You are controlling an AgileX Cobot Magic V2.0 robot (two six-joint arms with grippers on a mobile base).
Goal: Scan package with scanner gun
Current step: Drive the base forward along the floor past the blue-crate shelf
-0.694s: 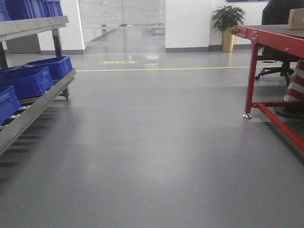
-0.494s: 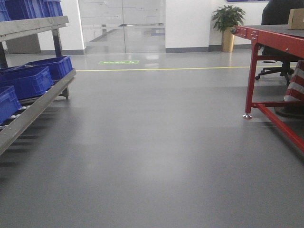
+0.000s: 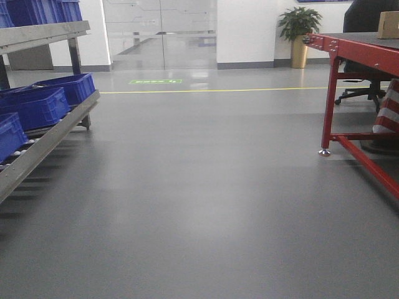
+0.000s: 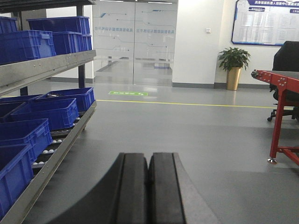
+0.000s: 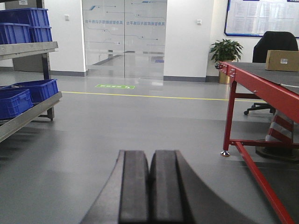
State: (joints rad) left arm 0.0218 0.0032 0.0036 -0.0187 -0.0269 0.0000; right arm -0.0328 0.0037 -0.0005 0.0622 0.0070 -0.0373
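Note:
A tan cardboard box with a small white label, the package, rests on the far right of the red table; its corner also shows at the edge of the front view. The scanner gun is out of view. My left gripper is shut, its black pads pressed together with nothing between them, held above the grey floor. My right gripper is shut and empty too, pointing along the floor left of the table. Both are far from the package.
A metal roller rack with several blue crates lines the left side. The red table's legs stand on the right, with a striped cone and an office chair behind. A potted plant stands by the far wall.

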